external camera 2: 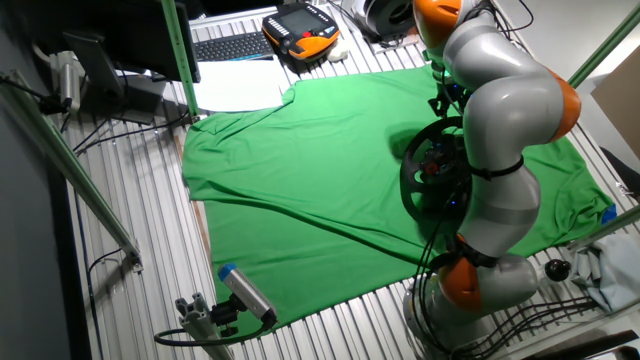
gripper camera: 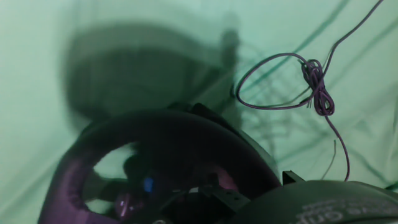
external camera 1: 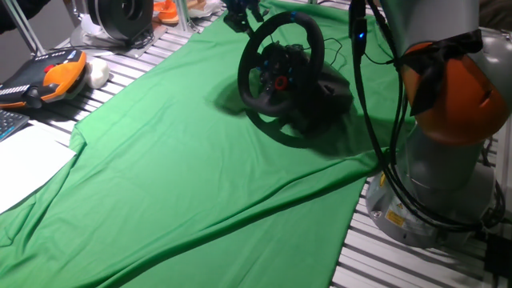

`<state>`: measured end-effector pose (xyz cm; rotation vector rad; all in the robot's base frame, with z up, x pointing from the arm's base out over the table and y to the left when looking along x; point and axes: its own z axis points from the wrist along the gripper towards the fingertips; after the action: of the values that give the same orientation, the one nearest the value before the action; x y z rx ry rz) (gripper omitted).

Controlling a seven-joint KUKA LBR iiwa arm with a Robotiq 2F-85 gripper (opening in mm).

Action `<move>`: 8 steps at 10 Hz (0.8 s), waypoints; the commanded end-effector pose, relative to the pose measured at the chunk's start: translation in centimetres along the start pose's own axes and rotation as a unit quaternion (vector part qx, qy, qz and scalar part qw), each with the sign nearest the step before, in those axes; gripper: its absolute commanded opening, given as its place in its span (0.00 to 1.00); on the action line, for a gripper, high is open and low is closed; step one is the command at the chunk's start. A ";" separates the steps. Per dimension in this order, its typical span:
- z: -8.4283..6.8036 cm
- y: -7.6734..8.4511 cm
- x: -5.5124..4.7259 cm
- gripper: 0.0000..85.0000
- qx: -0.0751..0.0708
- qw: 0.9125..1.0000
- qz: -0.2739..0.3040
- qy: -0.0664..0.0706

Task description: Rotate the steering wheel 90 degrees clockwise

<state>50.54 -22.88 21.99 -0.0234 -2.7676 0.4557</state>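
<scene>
The robot arm (external camera 2: 505, 120) stands at the near edge of the worktop (external camera 1: 384, 256) in one fixed view, and it bends over the steering wheel (external camera 1: 280, 76). The wheel sits on the green cloth (external camera 1: 184, 168), close to that same edge and toward the far corner where the arm reaches. The gripper (external camera 1: 240, 14) is up by the top of the rim, but it is dark and partly cut off, so I cannot tell if the part-open jaws are holding the rim. In the hand view the rim fills the bottom of the picture, very close and blurry. If the jaws do not have a good hold, they could slip off the smooth round rim when the turn starts, and the wheel would not go the whole quarter turn. The base rests on soft cloth, so a hard push could slide the whole wheel or bunch the cloth up. A thin cable (gripper camera: 311, 78) lies in a loop just past the wheel, and the hand could catch it and pull it. Farther off, near the far corner, are an orange controller (external camera 1: 52, 76) and white paper (external camera 1: 24, 160), well apart from the wheel and not in danger.
</scene>
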 end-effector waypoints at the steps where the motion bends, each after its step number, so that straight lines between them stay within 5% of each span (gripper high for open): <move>1: 0.1 -0.1 0.0 0.60 0.002 1.000 -0.002 -0.001; 8: 0.2 -0.1 0.0 0.60 0.045 0.995 -0.084 0.005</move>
<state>50.53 -23.02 21.86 0.2311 -2.7069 0.5335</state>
